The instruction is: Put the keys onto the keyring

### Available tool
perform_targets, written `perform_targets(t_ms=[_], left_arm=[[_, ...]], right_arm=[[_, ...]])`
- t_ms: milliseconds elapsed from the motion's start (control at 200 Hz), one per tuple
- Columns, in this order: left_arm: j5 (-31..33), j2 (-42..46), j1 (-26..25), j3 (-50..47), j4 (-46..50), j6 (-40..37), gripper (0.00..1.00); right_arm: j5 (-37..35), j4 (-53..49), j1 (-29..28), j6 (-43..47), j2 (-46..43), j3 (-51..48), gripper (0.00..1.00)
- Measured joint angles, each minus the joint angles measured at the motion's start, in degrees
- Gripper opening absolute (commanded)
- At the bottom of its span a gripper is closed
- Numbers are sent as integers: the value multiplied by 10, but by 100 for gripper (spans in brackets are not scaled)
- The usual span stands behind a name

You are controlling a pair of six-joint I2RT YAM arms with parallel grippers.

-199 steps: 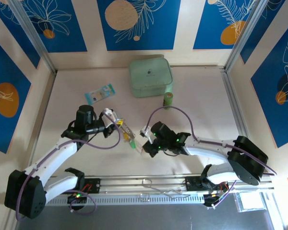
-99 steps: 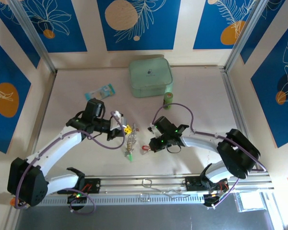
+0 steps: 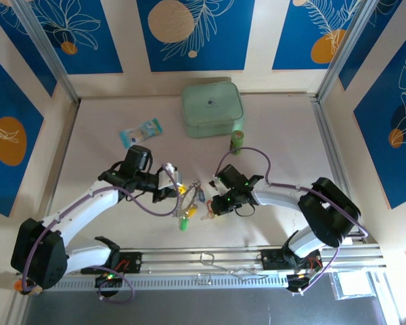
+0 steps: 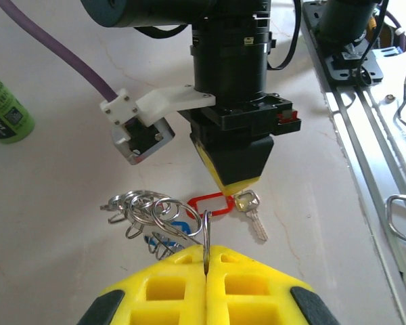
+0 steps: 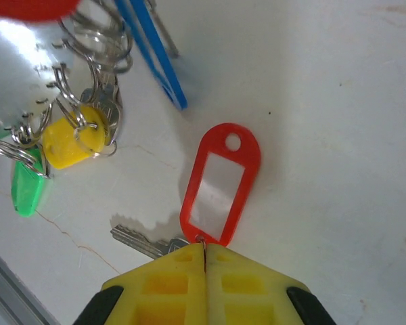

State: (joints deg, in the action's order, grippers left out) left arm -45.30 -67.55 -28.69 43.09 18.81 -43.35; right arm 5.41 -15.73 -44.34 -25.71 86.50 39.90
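On the pale counter (image 3: 284, 156), my left claw (image 4: 206, 254) pinches the keyring (image 4: 204, 229), hung with yellow, green and blue keys (image 5: 68, 142), while my right claw (image 5: 204, 254) nips the red-tagged key (image 5: 220, 183) lying beside it; threading, I judge, next needs its loop lifted onto the ring.

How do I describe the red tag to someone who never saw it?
Find the mint-green case at the far side, then come nearer to the bunch of keys. The red tag is the flat oval with a clear window, apart from that bunch.
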Motion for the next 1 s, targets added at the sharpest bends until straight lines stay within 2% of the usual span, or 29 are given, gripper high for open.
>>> perform_targets(t_ms=[160, 620, 1000], left_arm=[[21, 6, 0, -6, -16, 4, 0], [39, 7, 0, -7, -21, 13, 0], [41, 7, -1, -7, -21, 14, 0]], right_arm=[[2, -5, 0, -2, 0, 0, 18], [2, -12, 0, 0, 1, 4, 18], [2, -19, 0, 10, 16, 19, 6]])
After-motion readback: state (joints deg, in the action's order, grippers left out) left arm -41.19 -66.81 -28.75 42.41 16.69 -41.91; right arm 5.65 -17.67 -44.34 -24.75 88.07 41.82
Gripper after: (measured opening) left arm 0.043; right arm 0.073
